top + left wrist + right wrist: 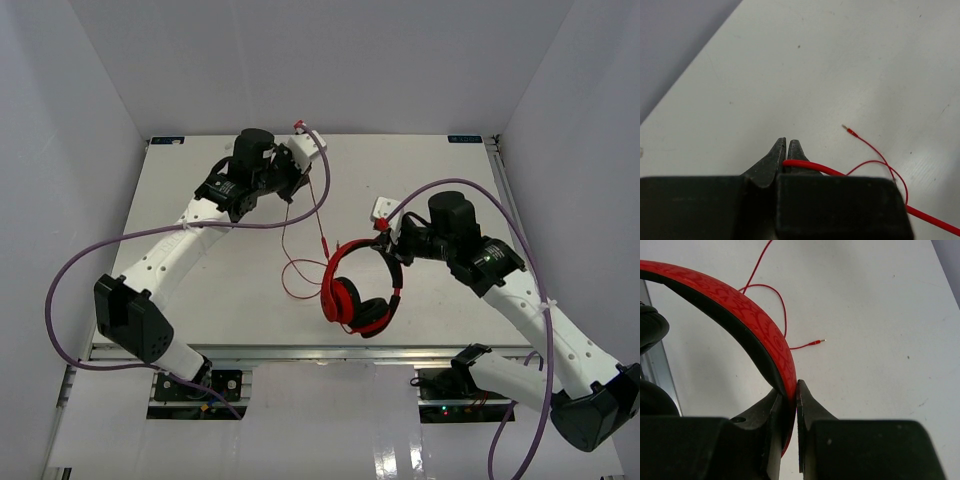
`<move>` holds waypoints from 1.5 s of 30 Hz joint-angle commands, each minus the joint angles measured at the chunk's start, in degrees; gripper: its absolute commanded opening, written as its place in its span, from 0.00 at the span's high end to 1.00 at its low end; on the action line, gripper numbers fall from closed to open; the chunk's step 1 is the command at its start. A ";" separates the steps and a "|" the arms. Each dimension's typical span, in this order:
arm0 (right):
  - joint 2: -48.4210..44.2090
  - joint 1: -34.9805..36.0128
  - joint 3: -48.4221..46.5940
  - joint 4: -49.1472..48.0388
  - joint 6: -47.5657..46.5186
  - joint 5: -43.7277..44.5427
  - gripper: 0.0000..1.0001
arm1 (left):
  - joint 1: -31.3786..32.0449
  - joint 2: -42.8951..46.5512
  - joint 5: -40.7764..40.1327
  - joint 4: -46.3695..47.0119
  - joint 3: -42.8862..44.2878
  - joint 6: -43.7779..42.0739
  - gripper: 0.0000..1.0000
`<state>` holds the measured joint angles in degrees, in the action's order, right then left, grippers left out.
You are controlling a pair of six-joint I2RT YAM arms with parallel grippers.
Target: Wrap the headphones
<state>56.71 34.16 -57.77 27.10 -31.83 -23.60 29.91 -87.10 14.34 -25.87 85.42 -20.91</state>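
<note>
The red headphones [352,290] hang above the table's near middle, ear pads down. My right gripper [384,247] is shut on their patterned red band [757,327]. The black ear pads show at the left edge of the right wrist view [651,365]. My left gripper [290,190] is at the far left-centre, raised, shut on the thin red cable [810,166]. The cable hangs from it down to a loop on the table [298,277]. The cable's plug end [850,132] lies loose on the table; it also shows in the right wrist view [815,343].
The white table [200,220] has walls on the left, back and right. Thick purple robot cables arc by each arm [70,280], [530,290]. The table's near edge rail [300,352] lies just below the headphones.
</note>
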 commanded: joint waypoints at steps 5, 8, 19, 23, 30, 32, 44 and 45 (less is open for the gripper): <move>2.64 -1.95 -13.41 0.79 15.03 -15.07 0.92 | -7.20 9.38 12.43 17.88 -16.47 12.46 1.00; 5.06 -5.37 -16.20 0.16 19.39 -18.97 0.92 | -7.23 11.40 18.64 28.64 -23.74 17.85 1.00; 11.76 -14.13 -22.04 -10.39 41.94 -32.82 0.92 | -6.16 9.30 27.67 70.17 -42.53 46.12 0.79; 13.02 -15.80 -24.40 -11.18 45.28 -32.00 0.92 | -2.30 5.05 26.36 73.93 -43.14 46.84 0.72; 13.90 -20.66 -27.92 -12.34 48.84 -33.12 0.92 | 3.71 -3.51 25.71 81.00 -44.80 46.10 0.65; 13.97 -21.99 -28.64 -12.86 49.79 -34.33 0.92 | 4.51 -4.95 25.86 83.34 -45.66 46.03 0.63; 13.97 -27.33 -31.53 -13.47 54.43 -34.32 0.92 | 6.10 -10.30 26.72 90.26 -52.33 43.19 0.60; 14.35 -27.77 -31.92 -13.47 55.15 -33.99 0.92 | 6.32 -10.69 26.78 90.48 -52.49 43.02 0.60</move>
<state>71.37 7.92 -85.12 16.45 18.00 -56.76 35.55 -97.29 40.34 60.31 33.91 23.62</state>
